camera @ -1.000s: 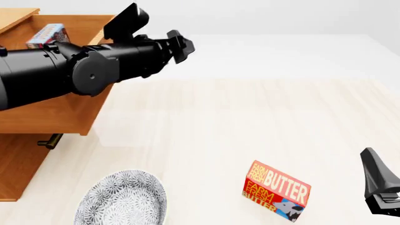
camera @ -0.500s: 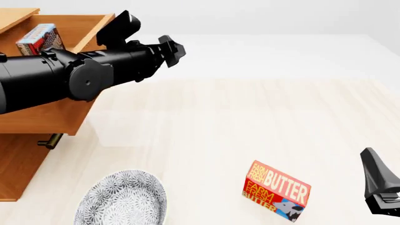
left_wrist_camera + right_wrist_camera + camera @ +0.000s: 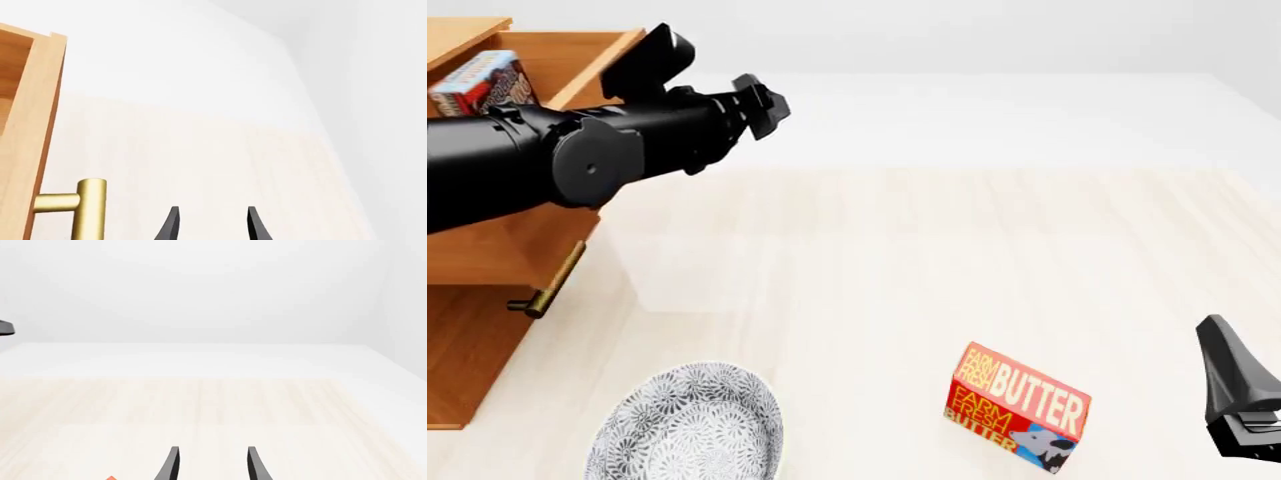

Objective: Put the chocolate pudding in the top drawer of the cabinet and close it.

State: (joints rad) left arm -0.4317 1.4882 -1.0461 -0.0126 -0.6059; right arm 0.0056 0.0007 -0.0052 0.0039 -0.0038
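The chocolate pudding stands inside the top drawer, which sticks out of the wooden cabinet at the far left. My left arm lies across the drawer's front edge. Its gripper is open and empty, out past the drawer over the table. In the left wrist view the gripper is beside the drawer front and its brass handle. My right gripper rests open and empty at the near right edge, and its wrist view faces bare table.
A red-orange butter box stands on the table at the near centre-right; its corner shows in the right wrist view. A patterned grey plate lies near the front left. A brass bar handle shows below the left arm.
The top drawer has slid left into the cabinet, carrying the pudding with it. My left arm has moved left with it. The right arm has not moved.
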